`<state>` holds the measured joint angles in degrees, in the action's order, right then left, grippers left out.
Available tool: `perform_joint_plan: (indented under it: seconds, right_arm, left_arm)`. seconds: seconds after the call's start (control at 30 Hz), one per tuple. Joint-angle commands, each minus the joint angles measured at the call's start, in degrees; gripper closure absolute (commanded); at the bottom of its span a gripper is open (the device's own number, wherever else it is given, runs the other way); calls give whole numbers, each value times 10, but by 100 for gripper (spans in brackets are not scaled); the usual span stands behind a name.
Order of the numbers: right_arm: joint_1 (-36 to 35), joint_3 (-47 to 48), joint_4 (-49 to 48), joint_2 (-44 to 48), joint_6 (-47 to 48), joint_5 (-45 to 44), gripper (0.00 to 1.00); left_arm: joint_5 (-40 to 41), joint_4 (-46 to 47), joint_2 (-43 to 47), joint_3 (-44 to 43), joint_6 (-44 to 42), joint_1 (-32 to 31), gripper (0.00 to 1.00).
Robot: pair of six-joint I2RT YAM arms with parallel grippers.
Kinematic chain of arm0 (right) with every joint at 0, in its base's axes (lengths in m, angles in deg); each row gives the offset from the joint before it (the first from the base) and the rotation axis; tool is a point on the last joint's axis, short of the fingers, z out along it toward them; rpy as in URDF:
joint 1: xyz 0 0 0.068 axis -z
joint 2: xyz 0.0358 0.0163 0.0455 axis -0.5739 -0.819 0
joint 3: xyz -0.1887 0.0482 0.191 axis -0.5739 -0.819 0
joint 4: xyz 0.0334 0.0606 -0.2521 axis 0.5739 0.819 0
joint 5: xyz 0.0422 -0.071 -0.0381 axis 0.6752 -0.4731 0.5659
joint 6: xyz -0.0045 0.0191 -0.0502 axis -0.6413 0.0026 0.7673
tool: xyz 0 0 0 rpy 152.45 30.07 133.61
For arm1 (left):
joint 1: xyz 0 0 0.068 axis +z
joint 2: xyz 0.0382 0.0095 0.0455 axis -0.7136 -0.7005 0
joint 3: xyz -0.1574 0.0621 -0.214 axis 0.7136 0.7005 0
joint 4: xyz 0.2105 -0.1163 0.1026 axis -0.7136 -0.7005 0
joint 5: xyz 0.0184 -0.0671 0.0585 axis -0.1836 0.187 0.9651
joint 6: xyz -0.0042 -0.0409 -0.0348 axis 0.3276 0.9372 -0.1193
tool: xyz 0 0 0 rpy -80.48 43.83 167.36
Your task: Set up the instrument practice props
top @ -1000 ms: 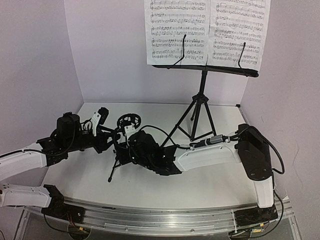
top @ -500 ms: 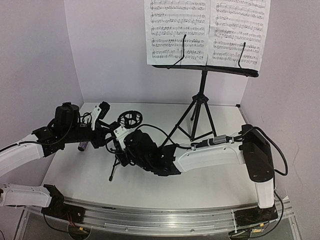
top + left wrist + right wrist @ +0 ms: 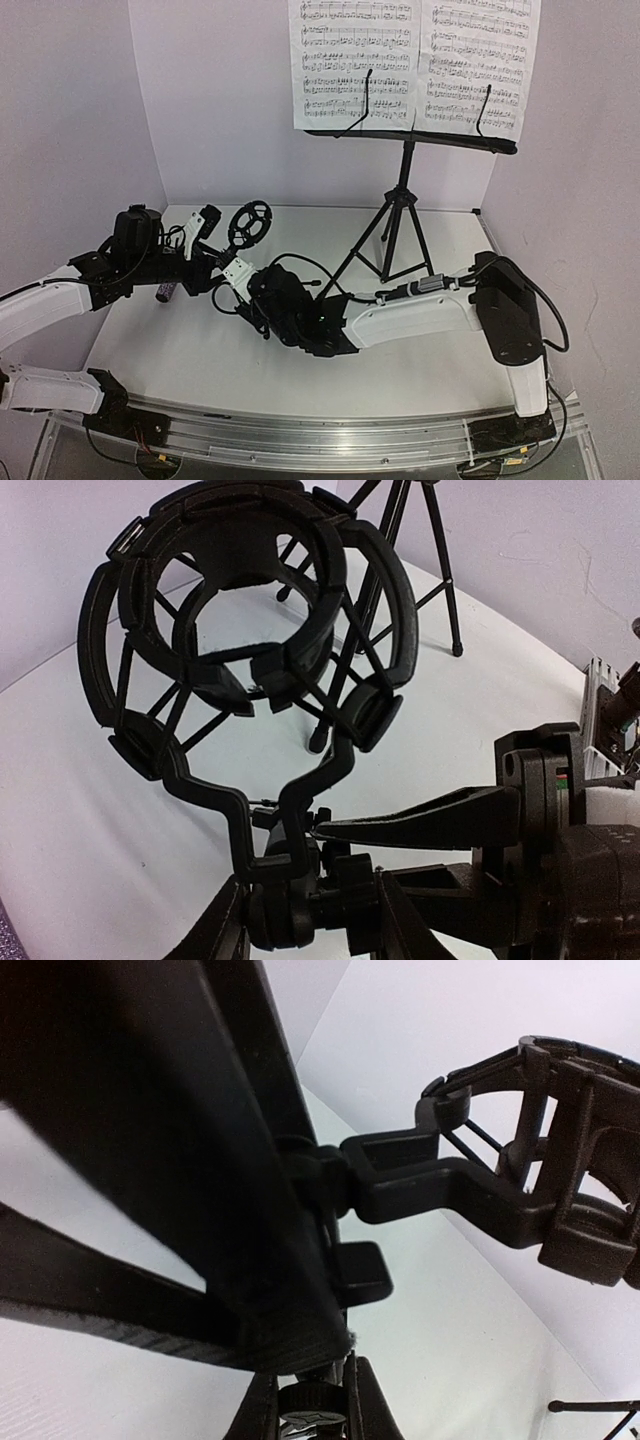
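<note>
The small black mic stand has its ring holder (image 3: 248, 222) raised between my two grippers; its legs are mostly hidden behind the right arm. My left gripper (image 3: 220, 257) is shut on the stand's swivel joint (image 3: 300, 905) just under the ring (image 3: 250, 630). My right gripper (image 3: 241, 284) is shut on the stand's post lower down (image 3: 315, 1407). The purple microphone (image 3: 165, 292) lies on the table under my left arm. The tall music stand (image 3: 398, 215) stands at the back right, and its tray (image 3: 415, 140) holds two sheet-music pages (image 3: 355, 60).
The music stand's tripod legs (image 3: 375, 245) spread on the table just right of my right gripper. White walls close in the left, back and right sides. The right arm's forearm (image 3: 410, 310) lies across the middle of the table.
The mic stand has turned, and its ring has moved left and back; only one leg's tip now shows. Only the right gripper moved with it.
</note>
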<state>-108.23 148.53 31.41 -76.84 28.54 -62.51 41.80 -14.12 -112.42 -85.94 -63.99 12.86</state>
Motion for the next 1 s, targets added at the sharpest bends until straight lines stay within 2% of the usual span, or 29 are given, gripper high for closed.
perform_joint_plan:
  seconds: [0.0, 0.03, 0.1, 0.3, 0.4, 0.67, 0.97]
  right_arm:
    - [-10, -30, 45, 16, 13, 93, 73]
    - [-10, -33, 45, 21, -1, 109, 64]
    - [-8, -40, 44, 33, -37, 134, 53]
    - [9, -68, -5, 52, -94, 185, 40]
    - [20, -90, -39, 50, -108, 232, 39]
    - [37, -91, -55, 40, -137, 262, 41]
    - [44, -96, -60, 45, -155, 253, 46]
  left_arm:
    - [-51, 49, 11, -46, -24, -12, 100]
    - [-55, 49, 10, -52, -34, -12, 100]
    - [-58, 43, 6, -67, -58, -12, 100]
    - [-80, 18, 6, -86, -75, -12, 100]
    - [-82, 21, 6, -80, -73, -12, 100]
    - [-67, 30, 1, -122, -113, -12, 100]
    - [-71, 13, -4, -139, -93, -12, 100]
